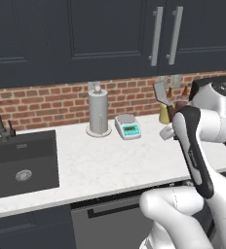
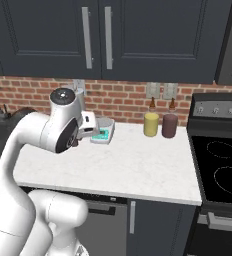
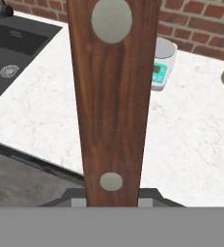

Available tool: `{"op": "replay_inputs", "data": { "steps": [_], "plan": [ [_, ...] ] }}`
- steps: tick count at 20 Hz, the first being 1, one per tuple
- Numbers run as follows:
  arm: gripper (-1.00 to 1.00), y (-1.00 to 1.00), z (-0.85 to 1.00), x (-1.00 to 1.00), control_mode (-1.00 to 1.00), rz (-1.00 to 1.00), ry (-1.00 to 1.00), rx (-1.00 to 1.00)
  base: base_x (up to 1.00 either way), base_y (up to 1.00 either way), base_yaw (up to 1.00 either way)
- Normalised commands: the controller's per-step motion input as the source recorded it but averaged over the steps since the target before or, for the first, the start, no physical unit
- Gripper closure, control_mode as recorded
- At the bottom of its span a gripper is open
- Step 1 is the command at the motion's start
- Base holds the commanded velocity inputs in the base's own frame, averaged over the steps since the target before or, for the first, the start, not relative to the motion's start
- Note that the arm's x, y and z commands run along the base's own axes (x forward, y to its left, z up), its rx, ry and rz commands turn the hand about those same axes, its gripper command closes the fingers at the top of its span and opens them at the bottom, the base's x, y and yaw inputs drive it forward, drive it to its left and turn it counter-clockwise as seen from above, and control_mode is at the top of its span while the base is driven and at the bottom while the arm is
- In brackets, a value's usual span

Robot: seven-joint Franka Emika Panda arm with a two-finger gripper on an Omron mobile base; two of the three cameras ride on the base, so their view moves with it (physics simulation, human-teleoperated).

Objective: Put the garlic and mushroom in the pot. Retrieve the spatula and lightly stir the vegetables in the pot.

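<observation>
Spatula in transit above the counter

The gripper [image 3: 112, 205] is clamped on the spatula [image 3: 113, 101] by its wooden handle, blade raised over the counter [image 3: 191, 144] — a slack grip or a fast swing could twist it loose or strike the kitchen scale [image 3: 160, 65].

White rounded arm [image 1: 202, 121], dark joints

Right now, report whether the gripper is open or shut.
Shut on the spatula: in the hand view its brown wooden handle rises straight from between the finger tips, and the grey blade sticks up above the arm in the left base view.
</observation>
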Motion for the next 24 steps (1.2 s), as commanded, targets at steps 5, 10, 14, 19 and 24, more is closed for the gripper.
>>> {"op": "replay_inputs", "data": {
  "steps": [5,10,14,19,24],
  "plan": [
    [1.00,0.03,0.22,-0.38,-1.00,0.04,-0.05,-0.05,0.00,0.00,0.00],
    [1.00,0.18,-0.01,0.00,-1.00,0.00,0.08,-0.08,0.00,0.00,0.00],
    [1.00,0.00,0.00,0.00,-1.00,0.00,0.00,-0.02,0.00,0.00,0.00],
    [1.00,0.00,0.00,0.00,1.00,0.00,0.00,0.00,0.00,0.00,0.00],
    [1.00,0.00,0.00,0.00,1.00,0.00,0.00,0.00,-0.14,-0.14,-0.01]
  ]
}}
